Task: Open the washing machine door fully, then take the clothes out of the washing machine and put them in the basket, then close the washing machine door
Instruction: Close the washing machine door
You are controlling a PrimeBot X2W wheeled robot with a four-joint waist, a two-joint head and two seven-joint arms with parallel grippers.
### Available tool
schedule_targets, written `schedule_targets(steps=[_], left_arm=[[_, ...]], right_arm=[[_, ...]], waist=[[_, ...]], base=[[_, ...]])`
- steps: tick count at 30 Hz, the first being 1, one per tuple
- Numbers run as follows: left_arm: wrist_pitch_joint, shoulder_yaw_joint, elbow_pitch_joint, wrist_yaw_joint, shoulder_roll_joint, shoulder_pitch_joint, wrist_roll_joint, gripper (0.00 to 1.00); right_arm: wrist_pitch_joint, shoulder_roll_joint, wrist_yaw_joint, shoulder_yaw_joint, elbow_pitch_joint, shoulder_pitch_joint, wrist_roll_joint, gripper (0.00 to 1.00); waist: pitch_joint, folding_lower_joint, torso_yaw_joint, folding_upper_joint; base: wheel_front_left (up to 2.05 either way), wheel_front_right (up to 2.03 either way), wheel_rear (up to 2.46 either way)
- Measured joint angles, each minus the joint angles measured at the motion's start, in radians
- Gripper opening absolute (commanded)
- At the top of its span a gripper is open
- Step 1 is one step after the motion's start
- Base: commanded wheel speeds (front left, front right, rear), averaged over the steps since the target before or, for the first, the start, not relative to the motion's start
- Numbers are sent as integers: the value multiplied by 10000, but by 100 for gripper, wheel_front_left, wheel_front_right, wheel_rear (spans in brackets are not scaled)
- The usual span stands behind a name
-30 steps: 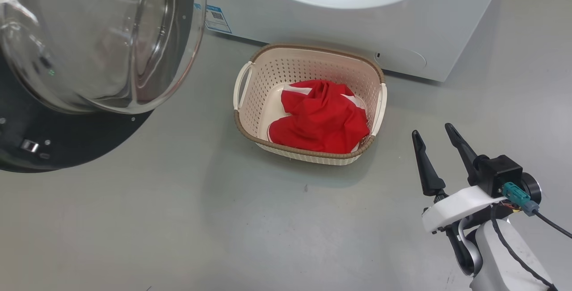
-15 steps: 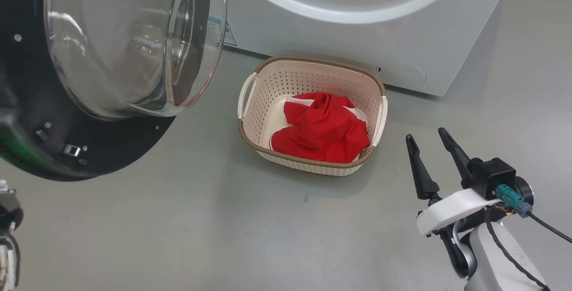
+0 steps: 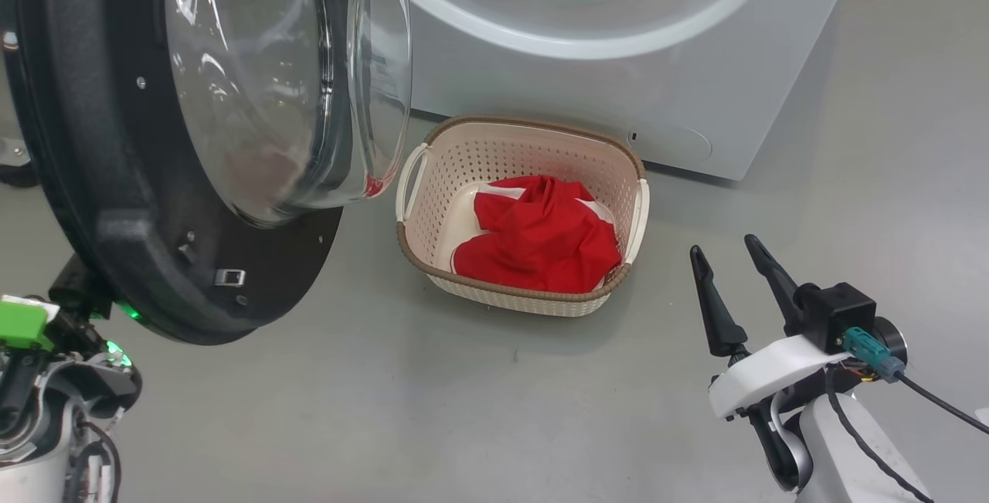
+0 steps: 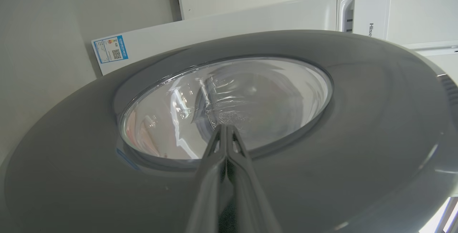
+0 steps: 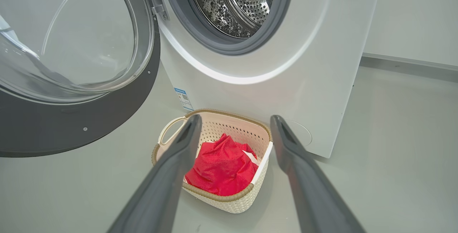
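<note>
The washing machine door (image 3: pixel 85 178) hangs open at the left, black-rimmed with a bulging glass bowl, and comes just up to the basket's left end. My left gripper (image 4: pixel 226 126) is shut with nothing in it, its tips against or just short of the door's outer face (image 4: pixel 357 118). The white washing machine (image 3: pixel 541 78) stands behind, and the visible part of its steel drum (image 5: pixel 236 4) is bare. In front of it the cream basket (image 3: pixel 502 155) holds the red clothes (image 3: pixel 541 240). To the basket's right my right gripper (image 3: pixel 721 245) hovers open and empty, fingers pointing at the basket (image 5: pixel 232 204) and clothes (image 5: pixel 222 170).
My left arm's wrist (image 3: pixel 46 317), with a green part, sits at the lower left behind the door. Grey floor (image 3: pixel 433 410) spreads in front of the basket. A blue sticker (image 5: pixel 183 98) marks the machine's base. A pale wall (image 5: pixel 411 18) rises to the machine's right.
The door has swung round toward the machine, standing more edge-on and closer to the basket. My left arm has come into the head view behind it. The camera shifted slightly; the right gripper stays open.
</note>
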Motion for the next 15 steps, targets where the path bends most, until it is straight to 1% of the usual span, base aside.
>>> schedule_targets(steps=[1,2,7,12,15], left_arm=[[67,-36,-153,0,-50,89,0,0],[198,-111,-495,2,-199,254,0,0],[351,-182,-1283,2,-671,478,-92,0],[568,-493,-1806,2,-1035,732,-92,0],[734,-796,-2107,0,-1149,851,-59,0]], right_arm=[[0,19,44,33,31,3,17,100],[0,48,44,88,56,5,19,100],[0,77,44,155,73,4,33,100],[0,115,46,226,134,4,173,100],[0,134,46,284,167,0,196,100]], waist=[[-18,0,-30,0],[-53,0,-96,0],[-141,0,-300,0],[-216,0,-563,0],[-234,0,-771,0]], base=[[0,0,0],[0,0,0],[0,0,0],[0,0,0],[0,0,0]])
